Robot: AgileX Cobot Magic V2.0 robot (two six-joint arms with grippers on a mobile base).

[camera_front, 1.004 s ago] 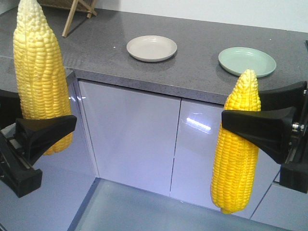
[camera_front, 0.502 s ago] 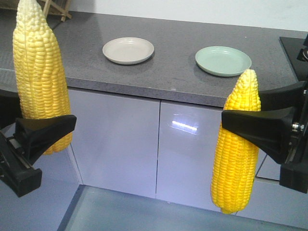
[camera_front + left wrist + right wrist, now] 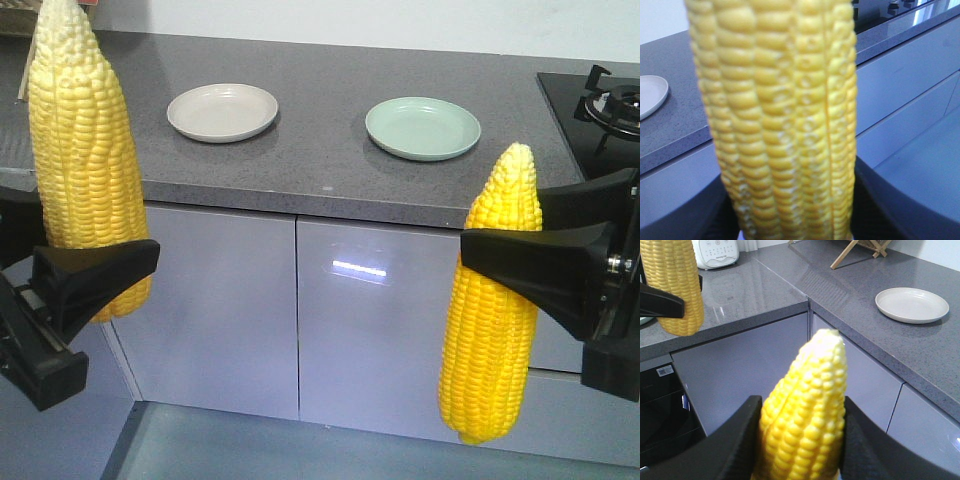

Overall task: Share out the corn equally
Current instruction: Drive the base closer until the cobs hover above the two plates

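**Grippers and corn.** The left gripper (image 3: 108, 272) is clamped on the lower part of the left corn cob (image 3: 85, 150). This cob is held upright in the air, pale tip up, at the left border of the front view. The right gripper (image 3: 497, 262) is closed around the middle of the right corn cob (image 3: 490, 340), which is also held upright and tip up, in front of the cabinet doors (image 3: 220, 310). Neither cob is touching the countertop (image 3: 320, 165) or a plate.

**Edges and room.** The countertop's front edge runs across the front view above the two doors, which are divided by one vertical seam. A beige plate (image 3: 222, 111) and a green plate (image 3: 422, 127) are set back from that edge. They are well apart, with bare counter between and around them. A hob (image 3: 600, 105) occupies the right end, near the green plate but not touching it. In the right wrist view the counter is seen to turn a corner, and a wooden rack (image 3: 860, 250) stands at the back. Open floor (image 3: 300, 450) lies below the doors.

**Markings.** A white appliance (image 3: 715, 252) carries a button panel, but its characters are too small to be read. A small white label (image 3: 664, 371) is fixed to a dark panel below the counter, and its print cannot be read.
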